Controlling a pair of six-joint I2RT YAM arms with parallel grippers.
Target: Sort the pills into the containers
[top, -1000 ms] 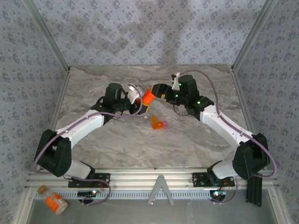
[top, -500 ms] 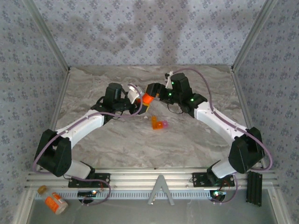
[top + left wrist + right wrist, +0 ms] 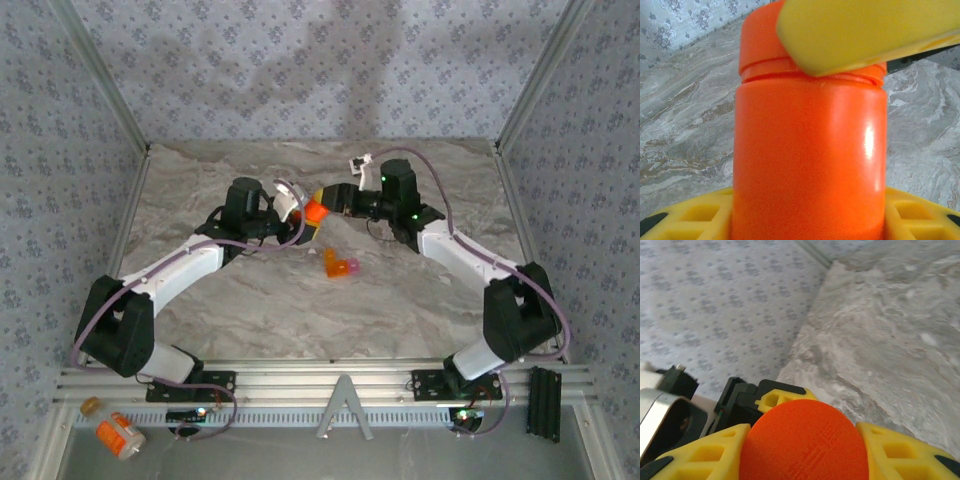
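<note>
Orange pill bottle hangs well above the marbled table, body clamped in the left gripper, its cap pinched by the right gripper. Long axis runs straight from one gripper to the other, cap end toward the right one. Versus a second ago, the right wrist has shifted and its elbow has pulled in; the bottle hasn't budged.

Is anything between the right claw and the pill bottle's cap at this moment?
Nothing visible stands between them. The yellow fingers of the right claw sit against both sides of the orange cap, while the left claw grips the pill bottle by its body.
</note>
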